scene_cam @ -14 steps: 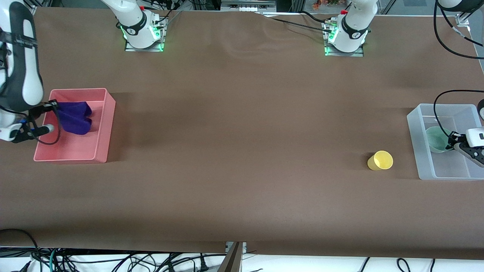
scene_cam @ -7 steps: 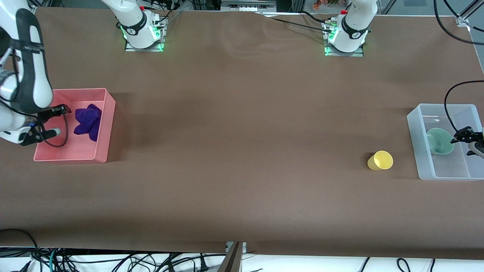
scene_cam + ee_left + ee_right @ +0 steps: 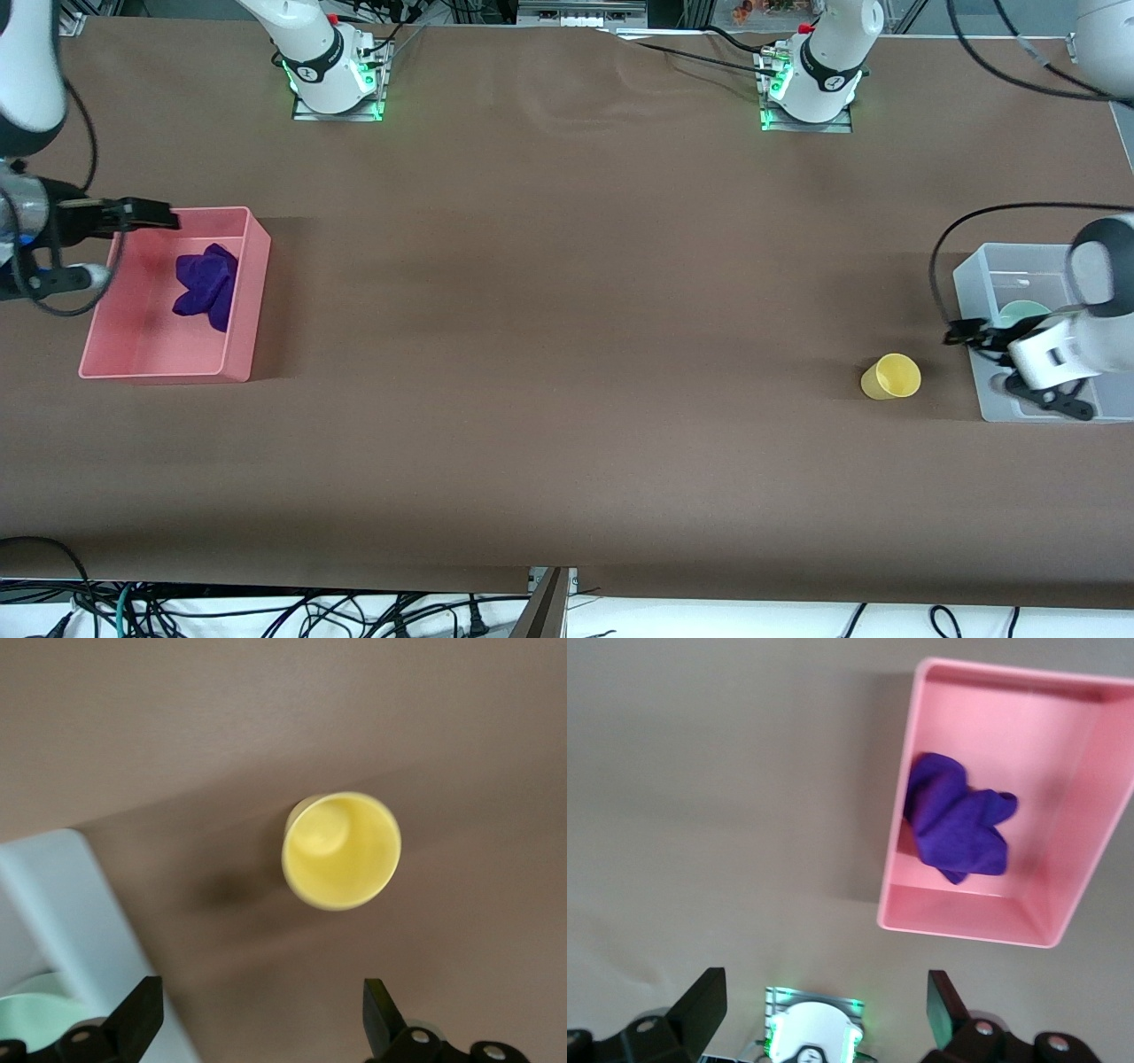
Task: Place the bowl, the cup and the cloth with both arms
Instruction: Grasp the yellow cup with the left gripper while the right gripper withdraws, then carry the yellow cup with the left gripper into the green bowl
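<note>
The purple cloth (image 3: 205, 283) lies crumpled in the pink bin (image 3: 159, 365) at the right arm's end of the table. It also shows in the right wrist view (image 3: 957, 826). My right gripper (image 3: 120, 248) is open and empty, up over that bin's edge. The mint-green bowl (image 3: 1023, 312) sits in the clear bin (image 3: 967, 276) at the left arm's end, partly hidden by my left gripper (image 3: 1014, 374). That gripper is open and empty over the bin's edge, beside the yellow cup (image 3: 891, 377). The cup stands upright on the table and shows in the left wrist view (image 3: 341, 850).
The left wrist view shows the clear bin's wall (image 3: 62, 895) and the bowl's rim (image 3: 35, 1014) by one finger. The right wrist view shows the pink bin (image 3: 1090, 815) and the right arm's base (image 3: 811, 1032). Brown table cover (image 3: 567, 354) spreads between the bins.
The right gripper let go of the cloth, which dropped into the pink bin, and rose away. The left gripper left the bowl in the clear bin and moved toward the cup.
</note>
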Robot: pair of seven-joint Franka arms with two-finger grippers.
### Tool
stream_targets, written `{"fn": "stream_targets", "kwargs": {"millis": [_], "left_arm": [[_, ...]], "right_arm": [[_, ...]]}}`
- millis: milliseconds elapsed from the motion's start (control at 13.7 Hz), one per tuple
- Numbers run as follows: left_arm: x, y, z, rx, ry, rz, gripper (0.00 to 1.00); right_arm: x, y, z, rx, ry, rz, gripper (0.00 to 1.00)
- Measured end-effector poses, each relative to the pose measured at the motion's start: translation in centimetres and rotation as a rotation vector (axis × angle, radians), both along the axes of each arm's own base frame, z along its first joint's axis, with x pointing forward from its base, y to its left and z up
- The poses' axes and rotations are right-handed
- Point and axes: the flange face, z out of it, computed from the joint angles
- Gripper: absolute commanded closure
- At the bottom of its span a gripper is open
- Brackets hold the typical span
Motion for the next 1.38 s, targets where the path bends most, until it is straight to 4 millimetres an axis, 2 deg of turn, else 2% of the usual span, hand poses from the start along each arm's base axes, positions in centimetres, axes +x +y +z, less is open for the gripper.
{"fn": "stream_targets", "kwargs": {"millis": [73, 146, 291, 364, 437, 583, 947, 1093, 1238, 1384], "left_arm": [[0.6, -0.8, -1.6, 0.005, -0.013, 0.034, 0.11], [1.1, -1.2, -3.3, 0.008, -0.033, 0.055, 0.21], [1.8, -1.0, -6.7, 0.011, -0.075, 0.081, 0.77], [1.9, -0.8, -8.3, 0.009, -0.083, 0.093, 1.00], [1.9, -0.8, -9.5, 0.007, -0.079, 0.105, 1.00], [1.8, -0.9, -10.6, 0.003, -0.068, 0.112, 1.00], [1.6, -0.9, -9.6, -0.001, -0.034, 0.110, 1.00], [1.4, -1.0, -6.9, -0.004, 0.000, 0.106, 1.00], [0.8, -0.6, -2.2, 0.009, 0.034, 0.084, 1.00], [0.2, 1.5, 3.1, 0.077, 0.056, -0.009, 1.00]], "right_arm": [[-0.2, 1.6, 1.7, -0.009, -0.033, 0.009, 0.00], [-0.4, 2.3, 3.8, -0.018, -0.077, 0.014, 0.00], [-0.8, 1.8, 7.8, -0.023, -0.173, 0.007, 0.00], [-1.0, 1.4, 9.1, -0.024, -0.204, -0.002, 0.00], [-1.2, 0.9, 9.8, -0.025, -0.218, -0.010, 0.00], [-1.5, 0.4, 10.4, -0.026, -0.228, -0.018, 0.00], [-1.6, 0.1, 10.3, -0.029, -0.220, -0.024, 0.00], [-1.4, -0.1, 9.9, -0.029, -0.212, -0.027, 0.00], [-1.2, -0.1, 9.5, -0.029, -0.204, -0.027, 0.00], [-1.1, -0.1, 9.3, -0.029, -0.202, -0.027, 0.00]]}}
